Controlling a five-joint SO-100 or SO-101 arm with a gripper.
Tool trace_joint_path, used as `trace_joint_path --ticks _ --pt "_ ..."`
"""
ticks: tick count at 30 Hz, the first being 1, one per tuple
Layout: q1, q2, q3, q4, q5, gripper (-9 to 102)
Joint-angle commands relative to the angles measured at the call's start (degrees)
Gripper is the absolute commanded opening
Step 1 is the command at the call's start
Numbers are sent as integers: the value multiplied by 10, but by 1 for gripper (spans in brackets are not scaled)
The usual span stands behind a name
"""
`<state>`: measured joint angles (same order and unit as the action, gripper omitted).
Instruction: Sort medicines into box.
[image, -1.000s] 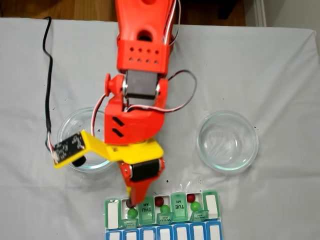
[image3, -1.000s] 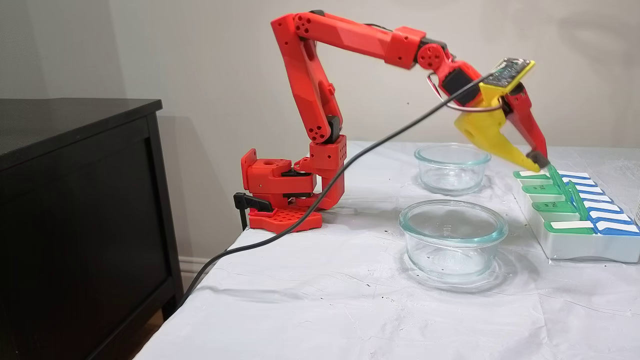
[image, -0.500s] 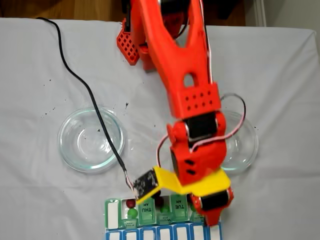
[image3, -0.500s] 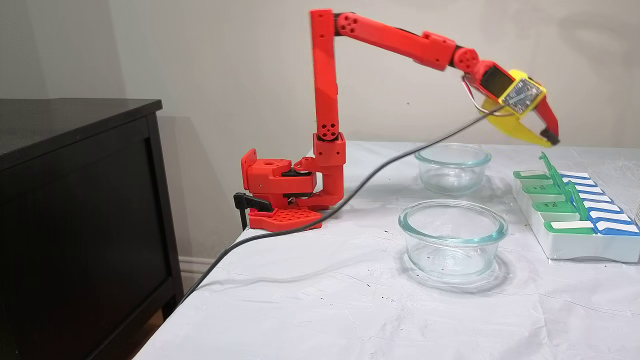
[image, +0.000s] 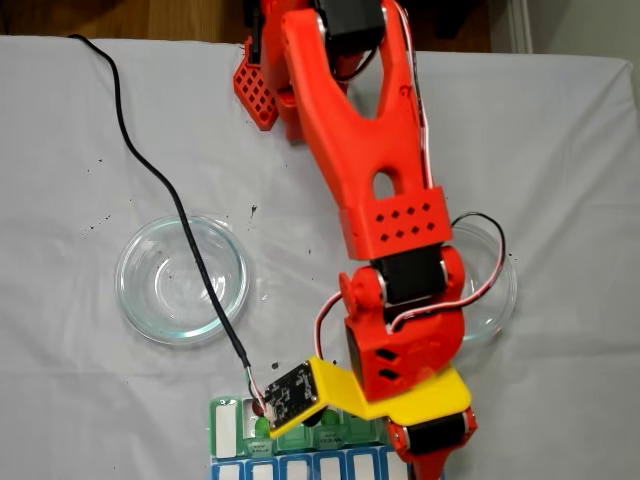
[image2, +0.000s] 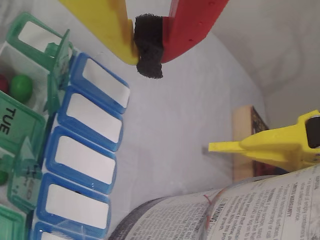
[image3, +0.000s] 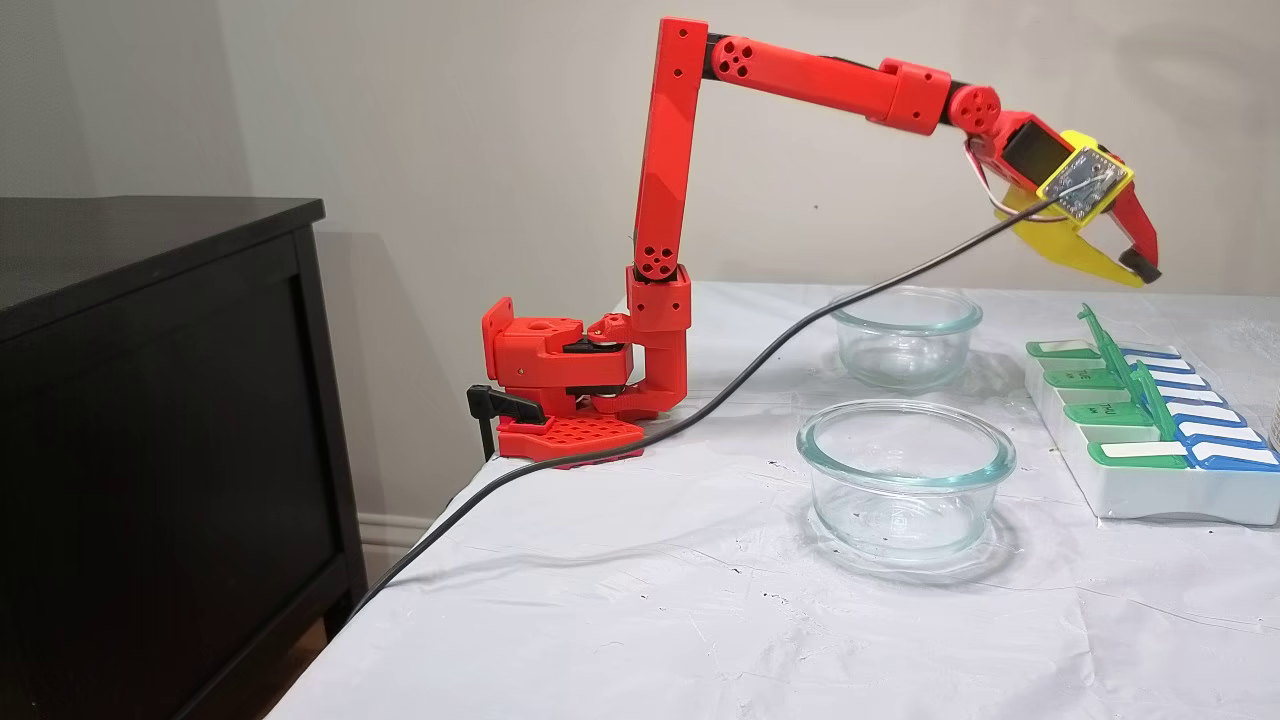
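Red and yellow fingers of the hand (image2: 149, 47) are seen pressed together on their black pads in the wrist view, with nothing held between them. In the side fixed view the hand (image3: 1140, 268) is raised well above the table (image3: 640, 600), over the far end of the box (image3: 1150, 480). Below and to the left of the hand in the wrist view, the box (image2: 85, 150) is shown with blue lids shut and green lids raised; a green ball (image2: 21, 86) and a dark red ball (image2: 2, 82) are seen together in one open compartment beside the lid marked TUE. Two glass dishes are located on the table between the box and the arm base, one nearer (image3: 905, 475) and one farther (image3: 905, 335); neither holds a ball
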<state>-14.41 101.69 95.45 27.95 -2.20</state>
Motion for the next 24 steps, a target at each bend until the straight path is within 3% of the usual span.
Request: trace_joint_path --ticks 1,11,24 --pt "-4 -2 -121 84 -19 0" --pt "-10 -79 -181 151 -15 0" --pt "-12 -102 -282 328 -26 0"
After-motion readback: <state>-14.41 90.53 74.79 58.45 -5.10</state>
